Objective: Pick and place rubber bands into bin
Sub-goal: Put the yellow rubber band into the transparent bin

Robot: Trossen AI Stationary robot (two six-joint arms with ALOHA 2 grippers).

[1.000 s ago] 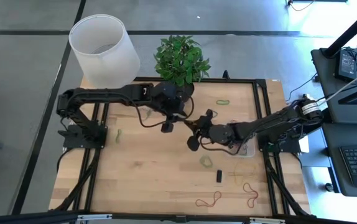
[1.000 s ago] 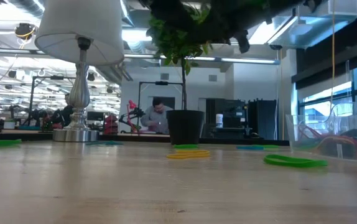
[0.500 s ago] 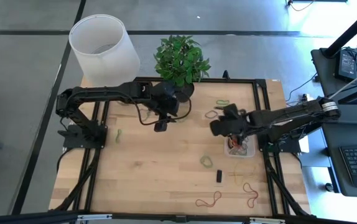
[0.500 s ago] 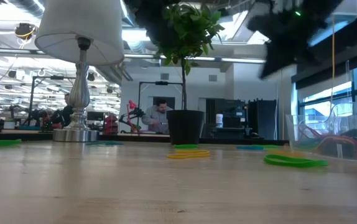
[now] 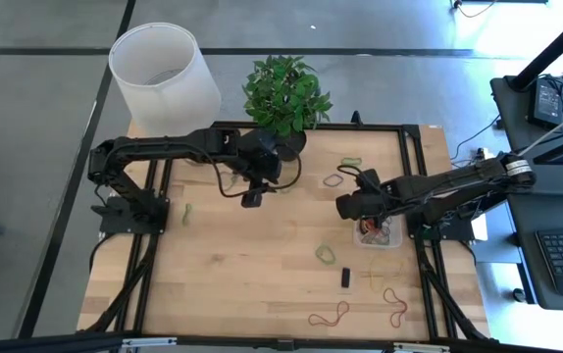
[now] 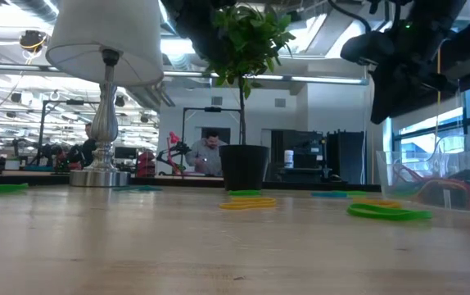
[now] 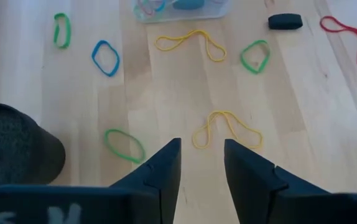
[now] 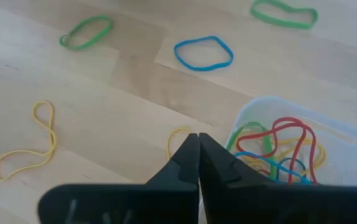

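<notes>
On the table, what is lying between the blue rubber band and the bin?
Only bare wood; the right wrist view shows it between the blue rubber band and the bin.

No readable text, label, brand, number or sign in any view. Left wrist view: pale blurred marks on dark gripper body (image 7: 35, 211) behind fingers, not legible. Low view: background room screens and equipment too small to read.
</notes>
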